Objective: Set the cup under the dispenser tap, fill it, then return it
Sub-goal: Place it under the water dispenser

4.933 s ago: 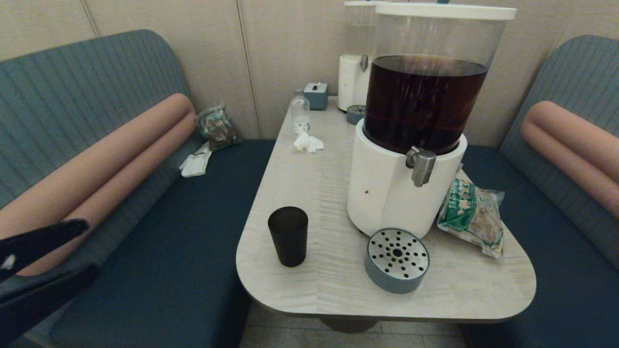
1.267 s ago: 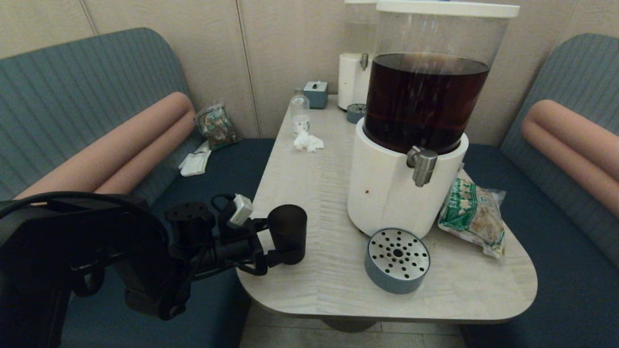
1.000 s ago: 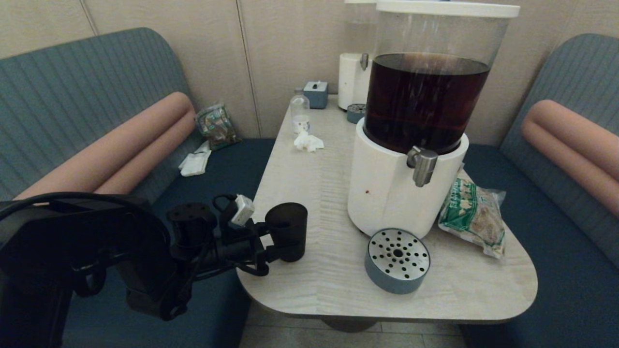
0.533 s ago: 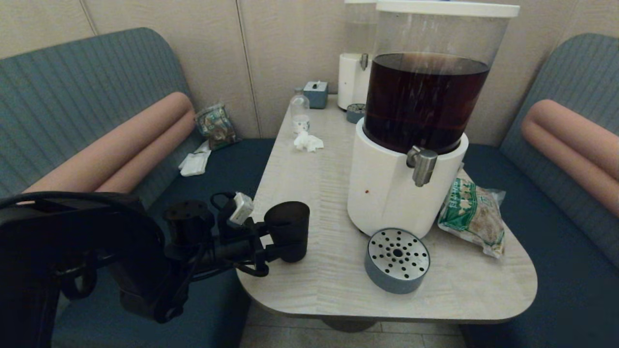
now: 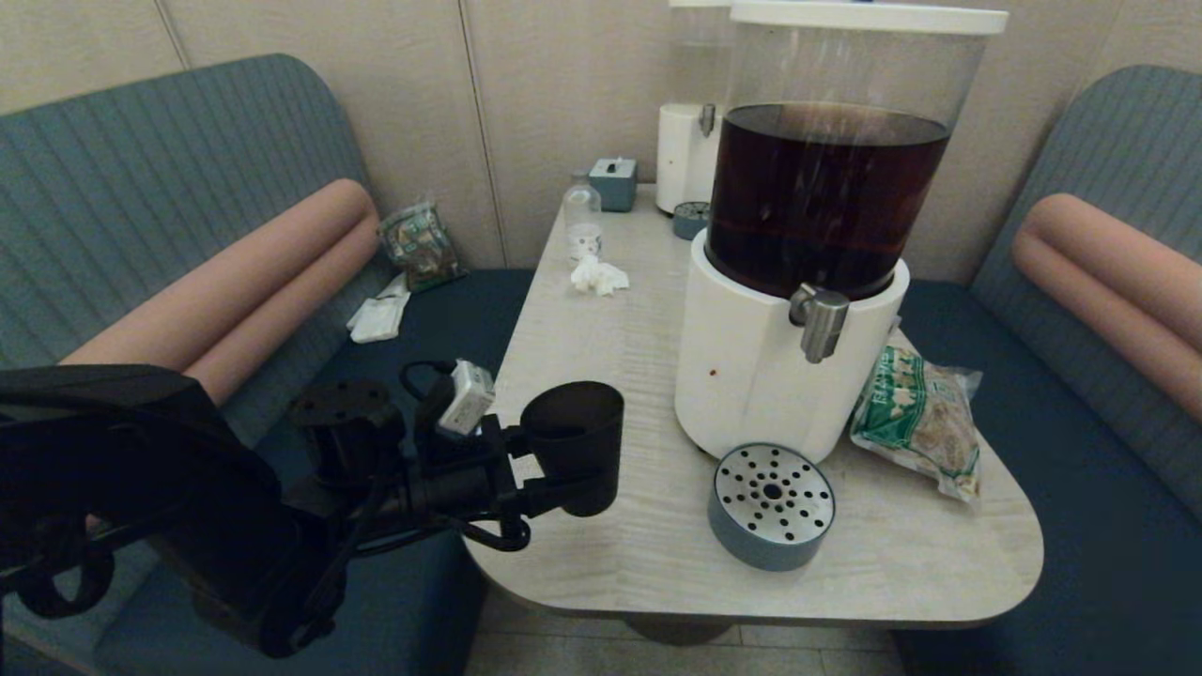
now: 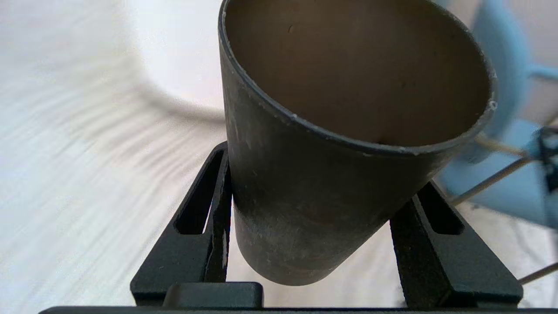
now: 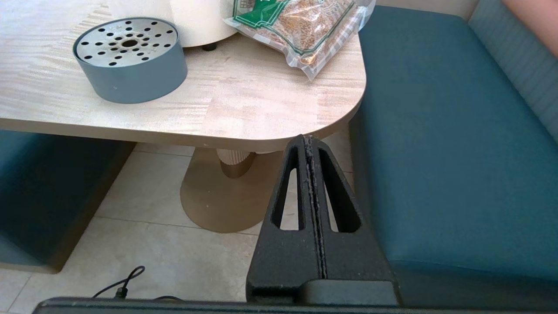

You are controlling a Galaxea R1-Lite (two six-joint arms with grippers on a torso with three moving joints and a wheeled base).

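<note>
- Because the cup point(image 5: 575, 446) hangs clear of the table point(image 5: 610, 563), pinched only low on its wall, I'd worry that a quick swing could let it twist or slide out of the grip.
- It already leans a little, mouth tipped toward the arm; that matters little while it is empty, but on the way back, full, the same lean would spill.
- The drip tray point(image 5: 771, 505) sits in front of the dispenser point(image 5: 751, 376), between the cup and the spot under the tap point(image 5: 820, 322). Carried too low, the cup could knock it.
- Carried too high, its rim could strike the tap, which sticks out over the tray.
- The snack bag point(image 5: 916, 422) lies just beside the dispenser on the far side, so overshooting would nudge it.
- The left claw point(image 6: 305, 244) is clamped on the cup: one finger point(image 6: 205, 226) on each side, pressing its lower half, the bottom just past the fingertips.
- The cup is left of the dispenser, well apart from it, above the table's near left corner.
- The right claw point(image 7: 310, 174) is parked below the table edge, fingers pressed together, holding nothing.
</note>
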